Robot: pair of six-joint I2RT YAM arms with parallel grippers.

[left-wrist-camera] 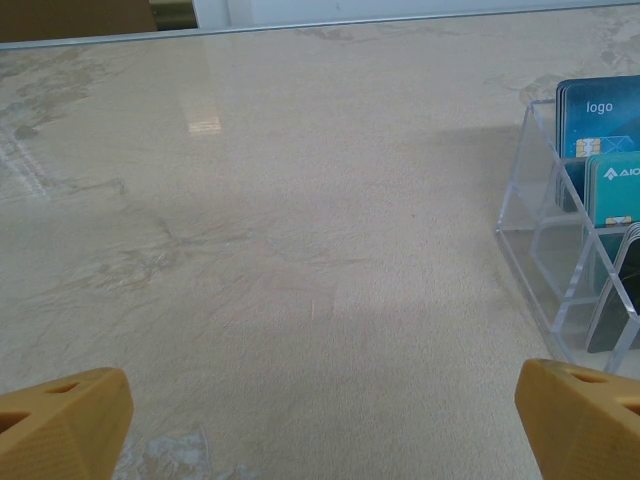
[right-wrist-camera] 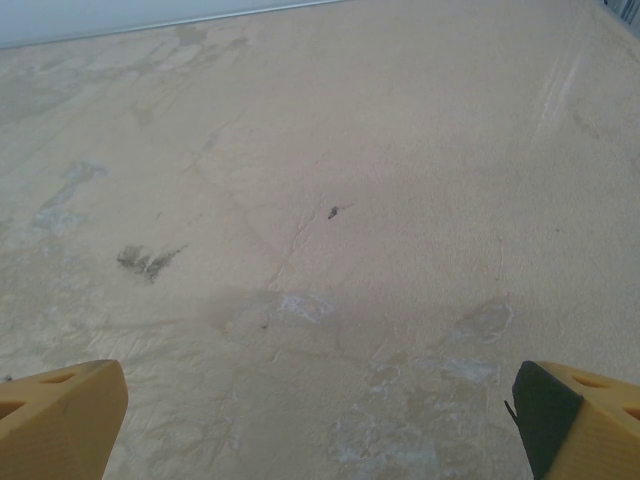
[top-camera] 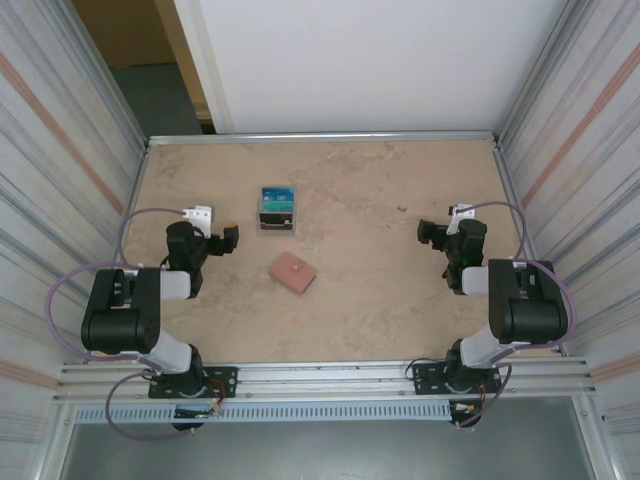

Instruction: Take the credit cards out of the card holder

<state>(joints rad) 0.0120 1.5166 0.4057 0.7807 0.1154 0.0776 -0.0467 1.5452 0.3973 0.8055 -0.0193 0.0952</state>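
The pink wallet (top-camera: 293,272) lies flat and folded shut on the table (top-camera: 400,300), between the two arms but nearer the left one. No gripper touches it, so the job looks to be at its very first step: the reach for the wallet. With it shut, the credit cards inside are hidden and I cannot tell how many there are. The left gripper (top-camera: 231,240) hovers to the left of the wallet and a little farther back, near but apart from it; seen from its wrist, its yellow fingers (left-wrist-camera: 62,418) stand wide apart with nothing between them. The right gripper (top-camera: 428,233) hangs well to the right of the wallet, likewise spread wide and empty, its fingers (right-wrist-camera: 60,420) over bare tabletop. Just behind the wallet is a clear stand (top-camera: 277,213) with blue cards (left-wrist-camera: 598,112) upright in its slots; that is a separate thing and probably not the target. The next move, as I judge it, calls for one gripper to come down and pin or grip one flap of the wallet while the other lifts the cover open. The wallet is thin and lies flat, so the likely difficulty is getting a finger under its edge without pushing it across the smooth table
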